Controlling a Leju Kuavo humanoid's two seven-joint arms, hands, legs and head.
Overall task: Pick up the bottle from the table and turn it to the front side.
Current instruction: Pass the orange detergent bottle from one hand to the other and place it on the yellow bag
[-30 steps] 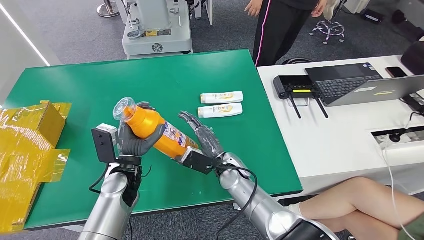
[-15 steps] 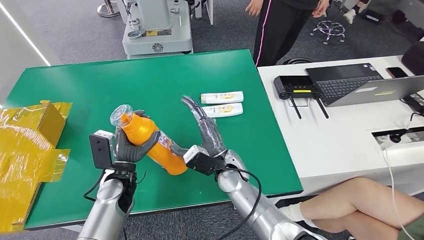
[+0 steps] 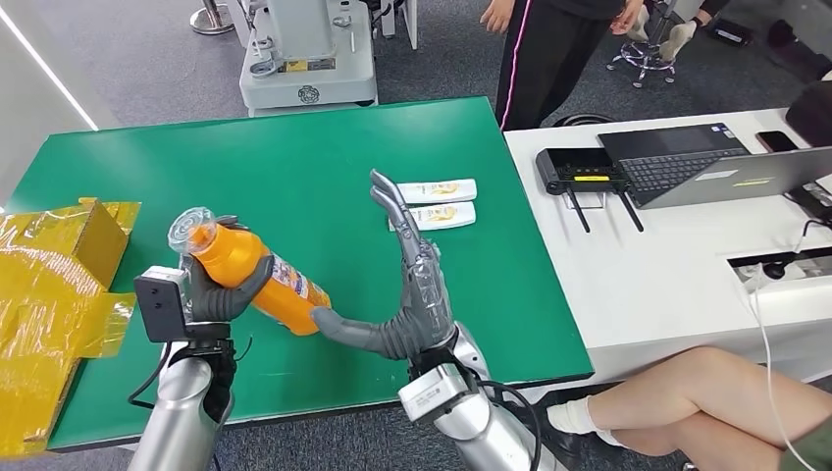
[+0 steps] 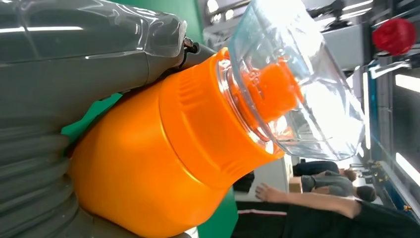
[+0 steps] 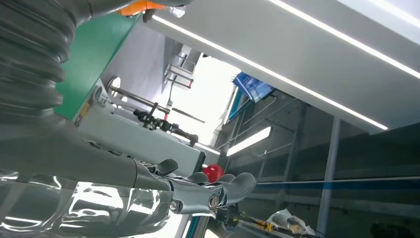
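Left hand (image 3: 218, 289) grips orange bottle (image 3: 257, 278) near its neck, held tilted above green table (image 3: 294, 167) (clear cap (image 3: 186, 226) up and away from the robot). Right hand (image 3: 410, 294) holds nothing, fingers straight, thumb touching the bottle's base

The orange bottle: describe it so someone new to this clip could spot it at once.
On the green table, look to its near left side, where the left hand grips the orange bottle tilted above the surface. Unlike the two white bottles lying flat farther back, it is bright orange with a clear cap.
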